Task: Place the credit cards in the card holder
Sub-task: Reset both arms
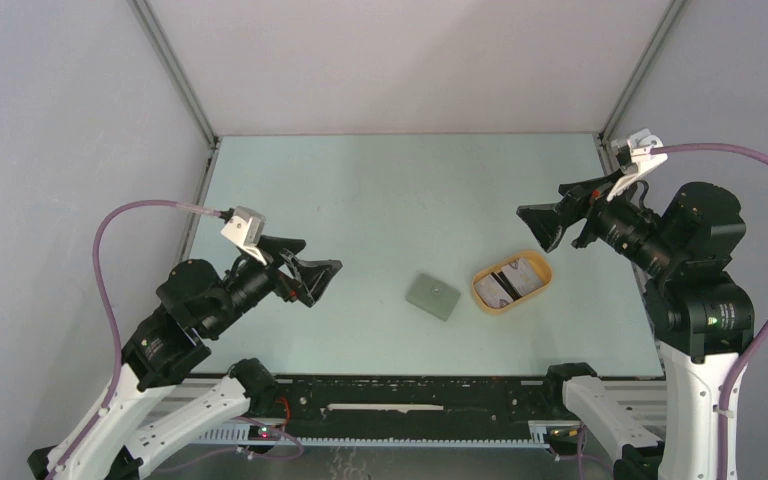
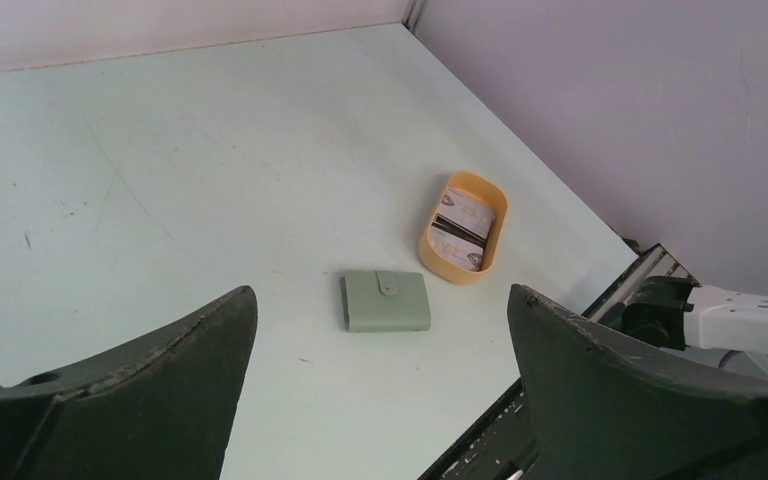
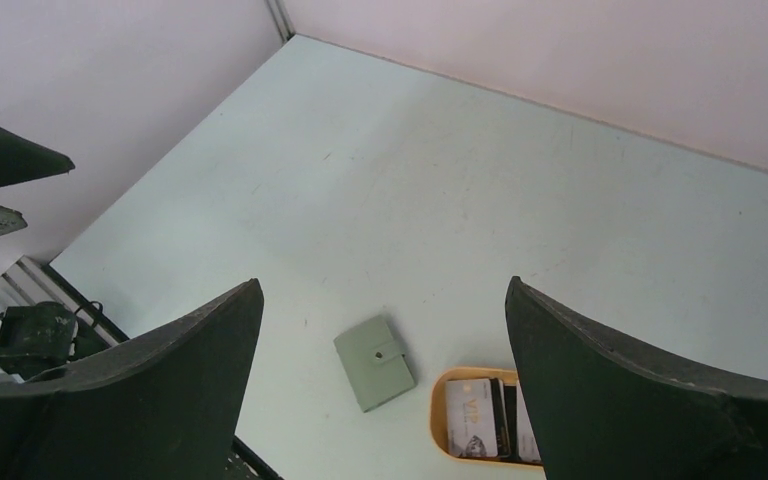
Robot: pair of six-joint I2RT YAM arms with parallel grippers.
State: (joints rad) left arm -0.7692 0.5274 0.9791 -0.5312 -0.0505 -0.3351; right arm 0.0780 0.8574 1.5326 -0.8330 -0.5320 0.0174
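Note:
The grey-green card holder (image 1: 433,296) lies shut and snapped flat on the table; it also shows in the left wrist view (image 2: 386,301) and the right wrist view (image 3: 374,363). Pale and black credit cards (image 1: 513,281) lie in the tan-yellow oval tray (image 1: 487,299), also seen in the left wrist view (image 2: 462,226) and right wrist view (image 3: 475,416). My left gripper (image 1: 322,279) is open and empty, raised left of the holder. My right gripper (image 1: 543,226) is open and empty, raised above the tray's far side.
The tray (image 2: 434,250) sits just right of the holder, in the table's front half. White walls enclose the table at the back and sides.

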